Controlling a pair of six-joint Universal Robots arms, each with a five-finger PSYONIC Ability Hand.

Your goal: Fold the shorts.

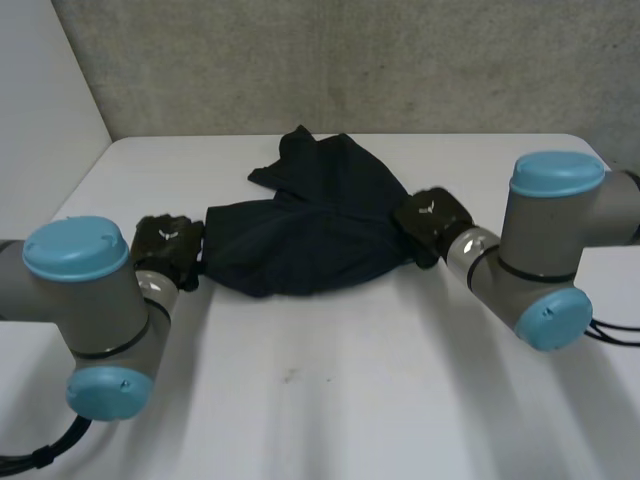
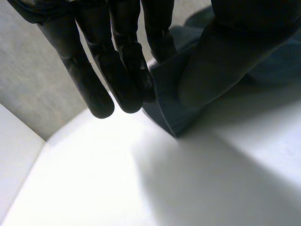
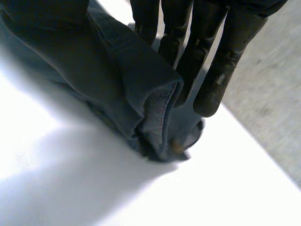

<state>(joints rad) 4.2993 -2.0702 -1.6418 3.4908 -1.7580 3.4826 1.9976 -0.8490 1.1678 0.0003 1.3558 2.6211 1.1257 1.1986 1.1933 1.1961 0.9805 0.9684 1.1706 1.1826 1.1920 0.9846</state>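
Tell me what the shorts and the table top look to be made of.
The shorts look like matte dark navy woven cloth, perhaps cotton or a blend: soft folds, fine weave visible at the hem. The table has a smooth white top, likely laminate or painted board; which, I cannot tell.

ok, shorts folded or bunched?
Bunched: shorts lie rumpled in uneven layers, left hand and right hand each pinching an opposite edge.

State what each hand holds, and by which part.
Both hold the dark shorts: the left hand pinches a corner at their left end, the right hand pinches the bunched edge at their right end.
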